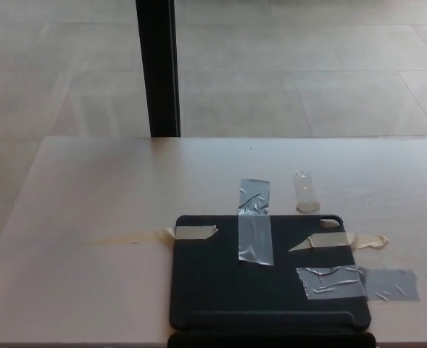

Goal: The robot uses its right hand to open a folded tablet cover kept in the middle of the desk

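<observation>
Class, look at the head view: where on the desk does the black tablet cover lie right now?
The black tablet cover lies flat at the near edge of the desk, slightly right of centre, held by tape strips.

Arm status: I have neither hand in view.

From the head camera I see no part of the left arm at the left edge and no part of the right arm at the right edge, so I cannot read wrist pose or finger state on either side. A dark strip (271, 341) runs along the near edge, centre to right; I cannot tell whether it belongs to the robot.
</observation>
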Controlling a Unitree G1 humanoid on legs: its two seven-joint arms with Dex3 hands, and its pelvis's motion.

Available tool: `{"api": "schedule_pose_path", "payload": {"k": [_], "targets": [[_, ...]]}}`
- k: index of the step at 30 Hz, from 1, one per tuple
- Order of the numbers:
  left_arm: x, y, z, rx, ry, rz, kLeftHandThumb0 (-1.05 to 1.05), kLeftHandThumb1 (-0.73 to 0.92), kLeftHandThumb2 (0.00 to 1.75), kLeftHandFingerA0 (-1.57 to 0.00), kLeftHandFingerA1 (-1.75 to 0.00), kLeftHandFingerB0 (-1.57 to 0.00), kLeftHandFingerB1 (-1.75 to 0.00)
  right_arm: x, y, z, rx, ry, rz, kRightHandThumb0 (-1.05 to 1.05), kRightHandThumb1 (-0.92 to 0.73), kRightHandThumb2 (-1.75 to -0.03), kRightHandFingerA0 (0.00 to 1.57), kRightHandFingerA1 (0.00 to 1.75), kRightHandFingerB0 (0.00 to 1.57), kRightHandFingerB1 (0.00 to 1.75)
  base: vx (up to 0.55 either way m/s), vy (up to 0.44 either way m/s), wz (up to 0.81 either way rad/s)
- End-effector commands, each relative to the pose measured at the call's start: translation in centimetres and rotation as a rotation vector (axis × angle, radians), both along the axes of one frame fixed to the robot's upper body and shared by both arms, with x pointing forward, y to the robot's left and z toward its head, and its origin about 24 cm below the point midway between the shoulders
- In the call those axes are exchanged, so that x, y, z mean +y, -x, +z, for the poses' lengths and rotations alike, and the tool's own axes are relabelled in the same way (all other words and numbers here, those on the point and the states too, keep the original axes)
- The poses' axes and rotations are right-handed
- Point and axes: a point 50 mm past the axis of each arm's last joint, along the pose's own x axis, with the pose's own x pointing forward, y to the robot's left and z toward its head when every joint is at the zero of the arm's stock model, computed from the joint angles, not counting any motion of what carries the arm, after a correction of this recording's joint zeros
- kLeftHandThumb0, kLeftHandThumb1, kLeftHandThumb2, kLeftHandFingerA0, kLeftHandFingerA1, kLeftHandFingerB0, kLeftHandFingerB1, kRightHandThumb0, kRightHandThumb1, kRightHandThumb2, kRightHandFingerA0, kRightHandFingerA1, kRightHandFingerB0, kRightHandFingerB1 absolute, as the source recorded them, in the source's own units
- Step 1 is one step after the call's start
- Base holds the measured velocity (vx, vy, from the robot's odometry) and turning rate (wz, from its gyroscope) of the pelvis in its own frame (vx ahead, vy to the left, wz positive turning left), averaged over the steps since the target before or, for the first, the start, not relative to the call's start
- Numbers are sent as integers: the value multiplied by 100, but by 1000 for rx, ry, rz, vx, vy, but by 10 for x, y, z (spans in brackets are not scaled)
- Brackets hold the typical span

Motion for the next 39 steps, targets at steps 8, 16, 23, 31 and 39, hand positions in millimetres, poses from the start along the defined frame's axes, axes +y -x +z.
{"api": "schedule_pose_path", "payload": {"k": [8, 16, 23, 31, 39], "targets": [[6, 14, 0, 30, -6, 25, -77, 78, 63, -70, -82, -41, -61, -97, -74, 147, -543, -217, -415, -88, -92, -73, 56, 47, 32, 35, 0, 0, 0], [6, 20, -2, 28, 6, 35, -78, 77, 63, -66, -81, -41, -62, -185, -52, 170, -724, -307, -857, -91, -72, -112, 57, 59, 37, 50, 0, 0, 0], [4, 23, -5, 44, 8, 36, -79, 76, 63, -64, -79, -42, -61, -264, 10, 100, -782, -509, -1498, -88, -92, -71, 63, 51, 38, 42, 0, 0, 0], [1, 25, -9, 59, 6, 26, -80, 77, 64, -67, -80, -41, -61, -279, 55, 38, -838, -549, -1940, -82, -92, -74, 57, 62, 31, 50, 0, 0, 0], [1, 26, -9, 49, 12, 30, -79, 77, 63, -64, -78, -40, -61, -279, 66, 10, -792, -523, -2006, -85, -92, -78, 51, 66, 26, 51, 0, 0, 0]]}}
